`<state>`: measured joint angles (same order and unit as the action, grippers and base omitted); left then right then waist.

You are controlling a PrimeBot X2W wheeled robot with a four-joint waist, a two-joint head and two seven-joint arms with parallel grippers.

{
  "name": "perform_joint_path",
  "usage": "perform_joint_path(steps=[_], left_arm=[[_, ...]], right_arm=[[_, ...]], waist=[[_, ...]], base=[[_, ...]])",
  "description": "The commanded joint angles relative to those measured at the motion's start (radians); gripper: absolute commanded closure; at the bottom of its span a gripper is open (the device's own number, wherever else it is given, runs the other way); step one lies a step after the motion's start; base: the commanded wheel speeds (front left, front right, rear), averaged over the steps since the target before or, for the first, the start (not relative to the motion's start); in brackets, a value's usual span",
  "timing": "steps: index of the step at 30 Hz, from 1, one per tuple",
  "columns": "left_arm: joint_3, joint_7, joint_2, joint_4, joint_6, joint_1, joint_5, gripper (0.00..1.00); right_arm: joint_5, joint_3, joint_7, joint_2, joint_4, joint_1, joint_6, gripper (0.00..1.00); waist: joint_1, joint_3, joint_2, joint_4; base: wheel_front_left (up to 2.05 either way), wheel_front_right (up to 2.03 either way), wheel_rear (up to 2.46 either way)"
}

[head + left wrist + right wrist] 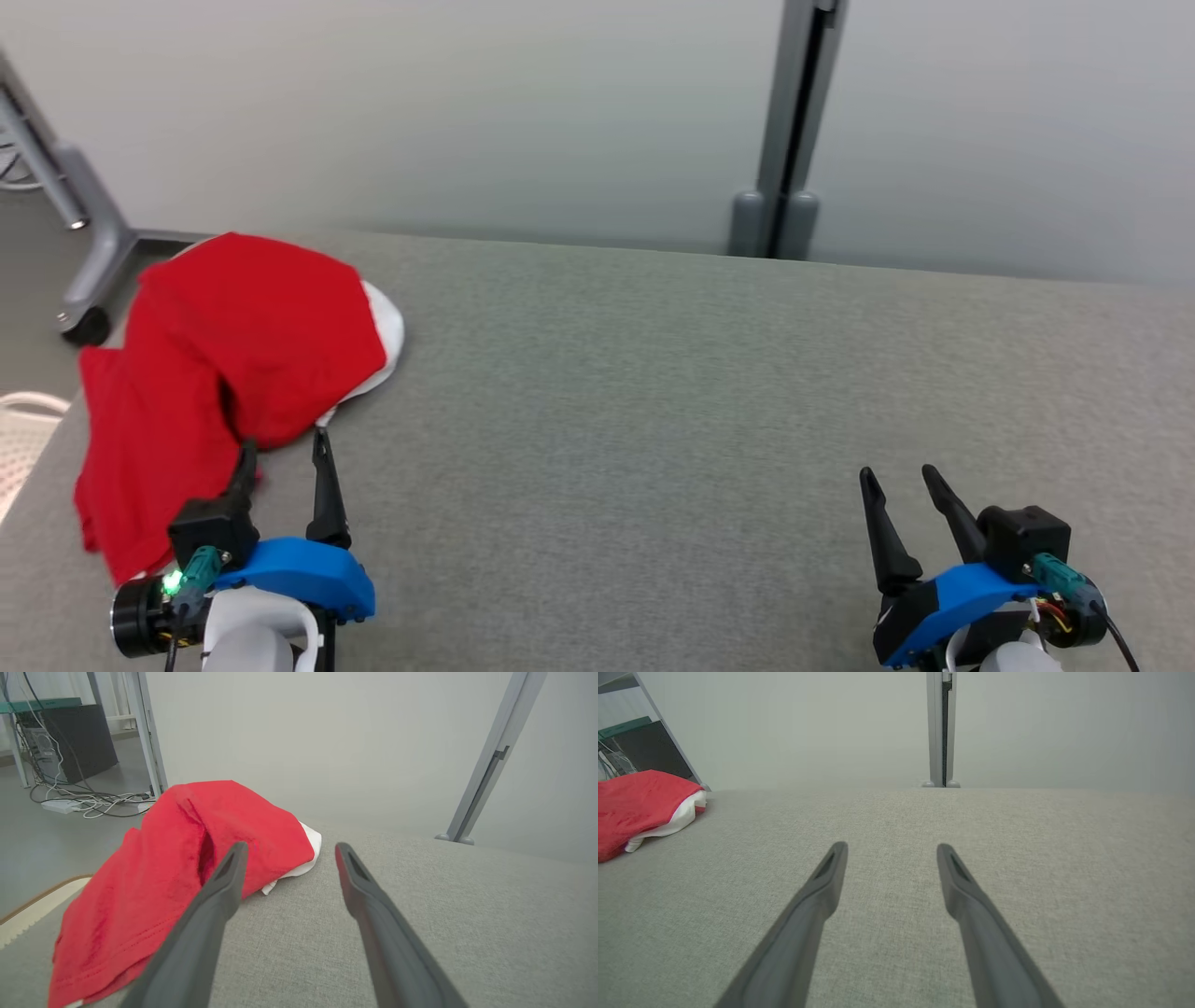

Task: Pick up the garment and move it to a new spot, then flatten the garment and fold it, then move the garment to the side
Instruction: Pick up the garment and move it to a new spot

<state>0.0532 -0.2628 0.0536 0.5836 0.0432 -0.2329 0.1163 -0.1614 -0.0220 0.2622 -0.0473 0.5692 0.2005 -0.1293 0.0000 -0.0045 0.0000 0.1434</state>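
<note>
Plainly the garment (233,327) lies just ahead and left of the open left pincer (285,443), lengthwise away from it, well apart from the open right pincer (898,472).

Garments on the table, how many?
1: a red garment, bunched at the table's left end, just ahead of the left gripper. White fabric peeks from under its right edge; it may be part of it or a second piece hidden beneath.
</note>
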Motion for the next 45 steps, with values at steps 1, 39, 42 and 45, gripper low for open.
perform_joint_path(steps=[1, 39, 42, 45], left_arm=[[0.005, -0.003, 0.002, -0.008, -0.006, -0.014, 0.003, 0.00], [0.119, -0.003, 0.014, -0.184, -0.020, 0.015, 0.005, 0.00], [0.139, -0.003, 0.032, -0.169, -0.010, -0.053, 0.018, 0.00], [0.166, -0.003, 0.068, -0.144, -0.001, -0.152, 0.031, 0.00]], right_arm=[[-0.002, 0.001, 0.004, -0.006, -0.001, 0.013, -0.003, 0.00], [0.041, 0.010, 0.004, -0.006, -0.045, 0.051, -0.002, 0.00], [0.060, 0.016, 0.004, -0.006, -0.069, 0.067, -0.003, 0.00], [0.086, 0.011, 0.004, -0.006, -0.100, 0.090, -0.002, 0.00]], waist=[[0.0000, 0.015, 0.0000, 0.031], [0.0000, 0.091, 0.0000, 0.234], [0.0000, 0.122, 0.0000, 0.204], [0.0000, 0.165, 0.0000, 0.162]], base=[[0.00, 0.00, 0.00], [0.00, 0.00, 0.00], [0.00, 0.00, 0.00], [0.00, 0.00, 0.00]])
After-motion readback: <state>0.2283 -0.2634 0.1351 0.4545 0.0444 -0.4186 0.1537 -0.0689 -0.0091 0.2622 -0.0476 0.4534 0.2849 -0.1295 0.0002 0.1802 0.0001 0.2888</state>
